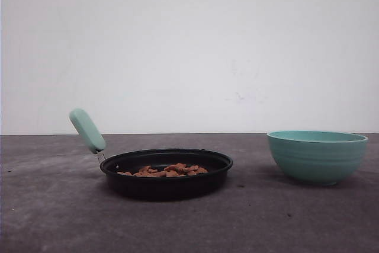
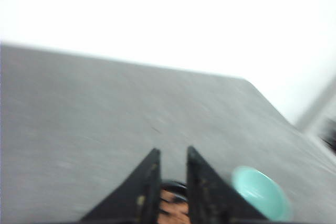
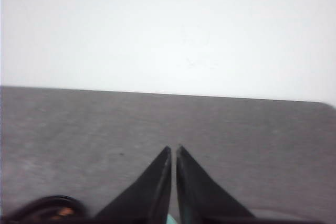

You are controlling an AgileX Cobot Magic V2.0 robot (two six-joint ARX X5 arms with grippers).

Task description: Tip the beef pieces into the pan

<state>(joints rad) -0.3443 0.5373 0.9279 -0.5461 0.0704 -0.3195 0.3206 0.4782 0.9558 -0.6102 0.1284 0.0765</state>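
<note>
The black pan (image 1: 172, 188) rests on the grey table left of centre, its mint-green handle (image 1: 87, 130) angled up to the left. A heap of reddish-brown beef pieces (image 1: 166, 170) lies inside it. My left gripper (image 2: 173, 150) is open and holds nothing. Between its fingers I see the pan's rim (image 2: 174, 186) and the beef pieces (image 2: 173, 205) well below. My right gripper (image 3: 174, 148) is shut, its tips almost touching, with nothing gripped. A sliver of teal shows between its fingers low down. The pan's edge (image 3: 44, 205) lies off to one side.
A teal ribbed bowl (image 1: 317, 156) stands upright on the table to the right of the pan, also seen beside the left fingers (image 2: 260, 192). The grey table top (image 1: 189, 223) runs back to a white wall. A few dark crumbs lie between pan and bowl.
</note>
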